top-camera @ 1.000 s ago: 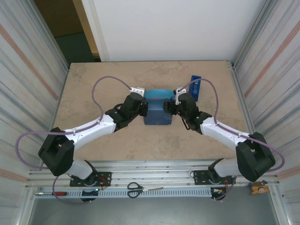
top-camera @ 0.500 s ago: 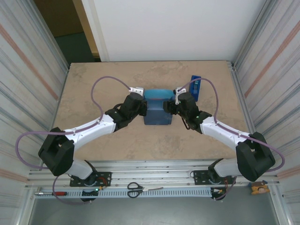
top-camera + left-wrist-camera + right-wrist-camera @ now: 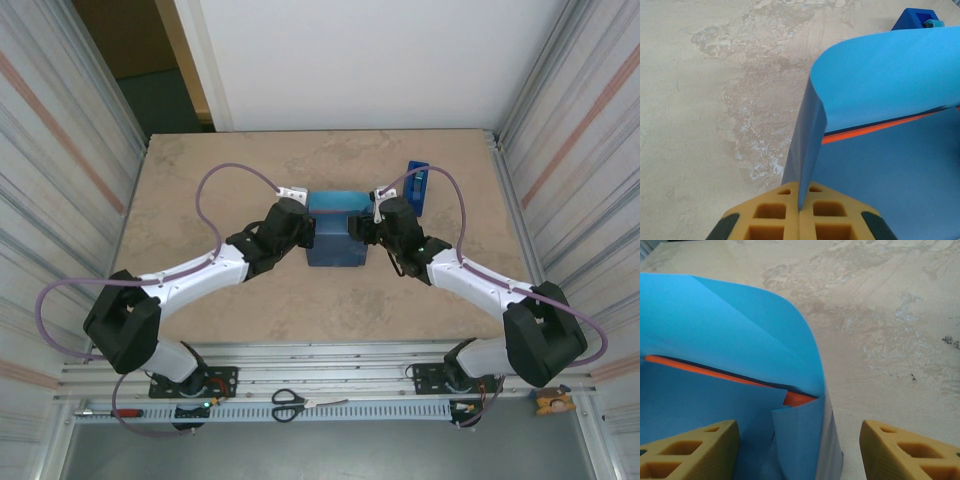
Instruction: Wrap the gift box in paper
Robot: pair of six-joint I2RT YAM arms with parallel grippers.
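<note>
While the left claw (image 3: 800,220) is clenched on an upright side flap of the paper (image 3: 880,75), the gift box (image 3: 875,131) is found at the middle of the bench (image 3: 200,180), almost covered, only an orange sliver being shown beneath the top fold. That flap is best drawn taut and laid flat over the box without the box being dragged. The right claw (image 3: 799,450) is spread wide around the opposite flap, nothing gripped; a low, square pinch is advised.

Bright, soft, even light; shadows on the desk (image 3: 180,200) are faint; the overhead view is sharp, its side walls (image 3: 60,150) lean outward at the edges; the wrist views look slightly soft.
</note>
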